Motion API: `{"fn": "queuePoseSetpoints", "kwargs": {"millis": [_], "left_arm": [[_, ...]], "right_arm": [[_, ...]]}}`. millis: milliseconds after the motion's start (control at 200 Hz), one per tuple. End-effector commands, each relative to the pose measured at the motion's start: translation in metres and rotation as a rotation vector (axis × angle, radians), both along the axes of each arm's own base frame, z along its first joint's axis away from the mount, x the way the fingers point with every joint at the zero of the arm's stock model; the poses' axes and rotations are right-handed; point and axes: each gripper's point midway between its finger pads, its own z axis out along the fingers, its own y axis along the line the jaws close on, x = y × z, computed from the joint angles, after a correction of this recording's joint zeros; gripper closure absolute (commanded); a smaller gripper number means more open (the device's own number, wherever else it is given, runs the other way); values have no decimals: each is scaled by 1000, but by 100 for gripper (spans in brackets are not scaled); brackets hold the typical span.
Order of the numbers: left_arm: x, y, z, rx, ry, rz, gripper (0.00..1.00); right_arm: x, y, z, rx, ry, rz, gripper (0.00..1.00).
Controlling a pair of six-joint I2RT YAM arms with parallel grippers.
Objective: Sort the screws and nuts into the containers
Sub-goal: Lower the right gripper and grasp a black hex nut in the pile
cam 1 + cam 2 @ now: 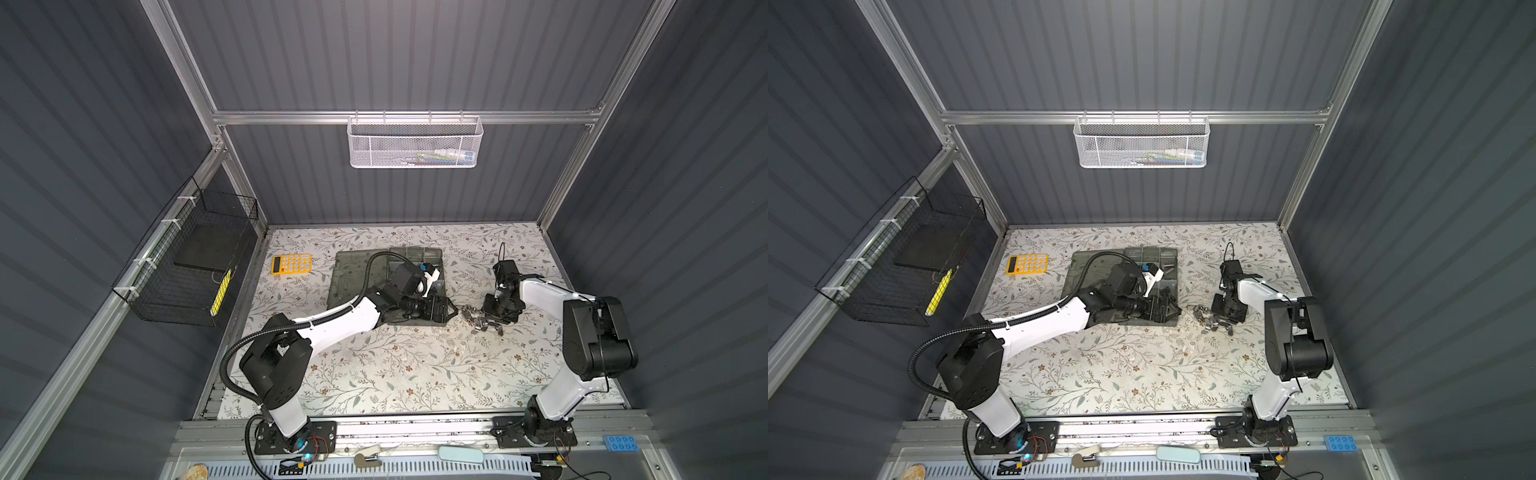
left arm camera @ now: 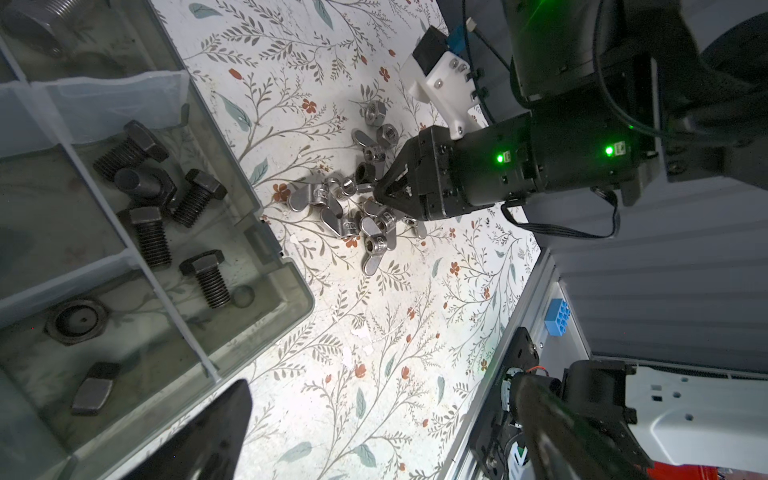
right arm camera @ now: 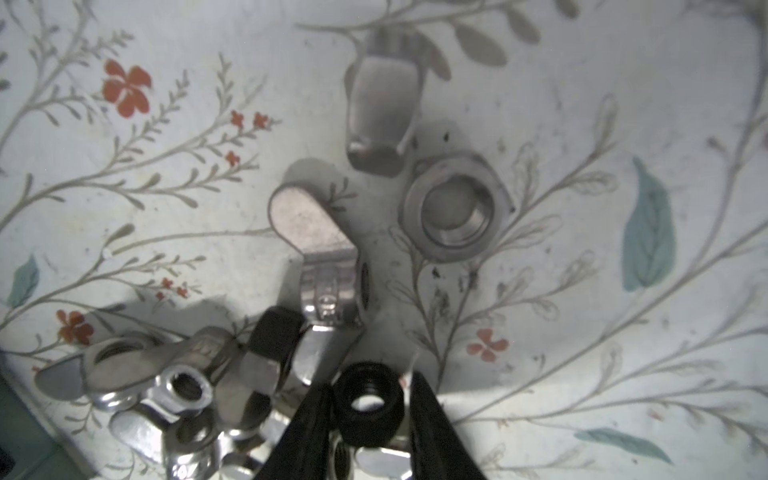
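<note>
Right end effector [image 3: 370,384] brackets a small black metal hex nut [image 3: 369,405]; whether it is clamped is unclear. Likely hard, light and slick, so pinch opposite flats.

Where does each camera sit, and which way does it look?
Top views: overhead, looking down at the table; left arm and right arm show.
Left wrist: faces the organizer case, nut pile and right gripper; own fingers show.
Right wrist: close above that pile; fingers flank a black nut.
Shared by wrist views: the pile.
</note>
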Motion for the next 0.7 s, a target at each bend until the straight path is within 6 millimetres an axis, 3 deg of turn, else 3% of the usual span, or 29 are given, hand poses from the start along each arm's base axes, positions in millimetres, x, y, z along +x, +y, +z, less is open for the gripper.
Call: {"fn": "queuePoseSetpoints", "kwargs": {"millis": [0, 360, 695], "left_arm": [[1, -8, 6, -18, -7, -12, 0], [2, -9, 7, -19, -6, -9, 0], [2, -8, 7, -16, -10, -7, 0]], "right_arm": [[-2, -4, -6, -12, 26, 6, 66], [5, -1, -5, 7, 19, 6, 67], [0, 0, 2, 16, 5, 1, 73]]}}
